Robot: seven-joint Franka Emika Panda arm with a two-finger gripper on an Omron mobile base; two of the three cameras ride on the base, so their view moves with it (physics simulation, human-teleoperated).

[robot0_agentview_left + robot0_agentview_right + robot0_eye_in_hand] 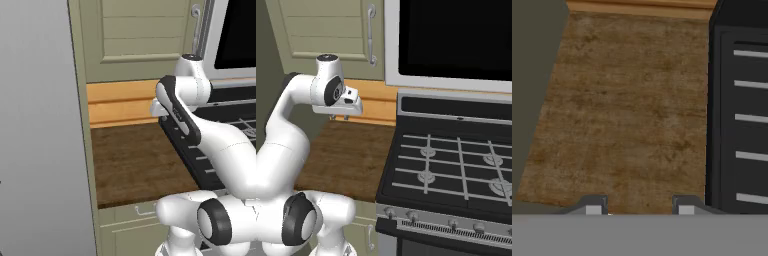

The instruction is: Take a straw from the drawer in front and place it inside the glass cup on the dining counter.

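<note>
The gripper (339,118) hangs above a dark-brown wood-grain counter (135,162), pointing down at it. In the hand view its two finger tips (593,206) stand clearly apart, with bare wood showing in the gap between them; the jaws are spread part-way and hold nothing. They touch nothing either: in the right base view the tips hang above the wood with a gap beneath them.

The counter is a short stretch of slab wedged between a tall grey panel (40,130) on the arm's left and a black gas stove (456,160) on its right. The stove's grates and front knobs show in the right base view, and its dark edge with pale bars runs down the right side of the hand view. Behind the counter a light-orange wooden backsplash (120,102) runs along the wall, and above it hangs a sage-green cabinet door (140,35) with a silver handle. A dark-screened appliance (456,40) sits over the stove.

Under the counter's front edge, the sage-green drawer (127,216) sits closed, its flat panel flush with the base and its small silver bar handle (144,211) just beside the robot's white shoulder. The gripper is well above and behind that handle, not touching it.
</note>
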